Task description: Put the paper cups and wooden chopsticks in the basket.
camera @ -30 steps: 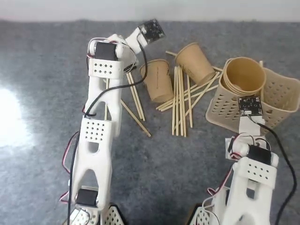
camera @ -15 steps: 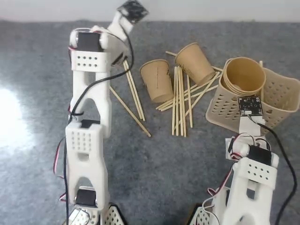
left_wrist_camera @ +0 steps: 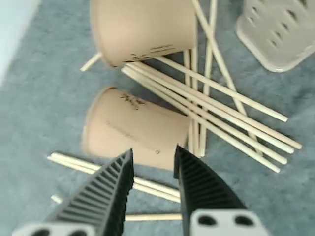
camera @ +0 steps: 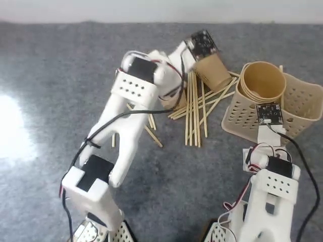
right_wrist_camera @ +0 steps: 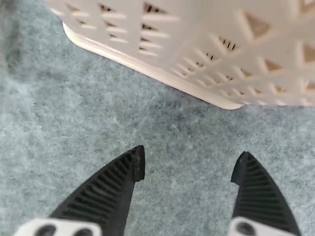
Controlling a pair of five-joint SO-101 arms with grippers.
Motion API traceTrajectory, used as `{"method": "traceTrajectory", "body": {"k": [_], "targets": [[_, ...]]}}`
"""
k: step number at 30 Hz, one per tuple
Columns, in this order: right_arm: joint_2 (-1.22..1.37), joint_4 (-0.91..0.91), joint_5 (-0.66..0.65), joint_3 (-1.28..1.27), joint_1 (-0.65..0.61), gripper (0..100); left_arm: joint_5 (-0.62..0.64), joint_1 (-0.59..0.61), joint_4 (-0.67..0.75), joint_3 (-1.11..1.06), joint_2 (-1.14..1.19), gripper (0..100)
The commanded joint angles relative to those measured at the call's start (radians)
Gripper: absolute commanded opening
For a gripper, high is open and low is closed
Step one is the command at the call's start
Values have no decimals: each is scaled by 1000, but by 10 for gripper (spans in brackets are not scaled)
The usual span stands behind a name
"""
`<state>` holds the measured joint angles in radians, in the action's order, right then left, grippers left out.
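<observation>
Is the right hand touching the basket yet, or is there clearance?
Apart. The right wrist view shows a band of grey carpet between the open right hand and the near rim of the basket.

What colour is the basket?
The basket is beige, its walls full of holes; the high view shows it best.

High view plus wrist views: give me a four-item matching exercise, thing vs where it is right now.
Things
1. stacked paper cups
2. left gripper
3. right gripper
4. wooden chopsticks

Places
A. open, above bare mat beside the basket wall
B. inside the basket
C. spread loose on the mat
D. open, just above a paper cup lying on its side

Pairs: 1-B, 2-D, 3-A, 4-C
</observation>
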<state>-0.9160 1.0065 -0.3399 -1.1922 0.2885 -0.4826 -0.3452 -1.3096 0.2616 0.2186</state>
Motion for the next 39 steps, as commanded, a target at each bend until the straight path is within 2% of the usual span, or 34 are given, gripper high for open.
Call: {"method": "traceTrajectory", "body": {"k": [1,8,16,23,30,39], "targets": [[-19,-10,-2,5,-8,295,14,-34,92,-82,-69,137],[-19,-10,-2,5,-8,295,14,-43,370,-323,-75,137],[-19,-15,-2,5,-8,295,14,-43,396,-334,-83,137],[-19,-16,-2,5,-8,295,14,-17,529,-331,-55,137],[-19,-16,-2,3,-8,295,8,23,514,-331,84,137],[-16,-16,-32,3,-8,295,-60,17,325,-331,91,137]]}}
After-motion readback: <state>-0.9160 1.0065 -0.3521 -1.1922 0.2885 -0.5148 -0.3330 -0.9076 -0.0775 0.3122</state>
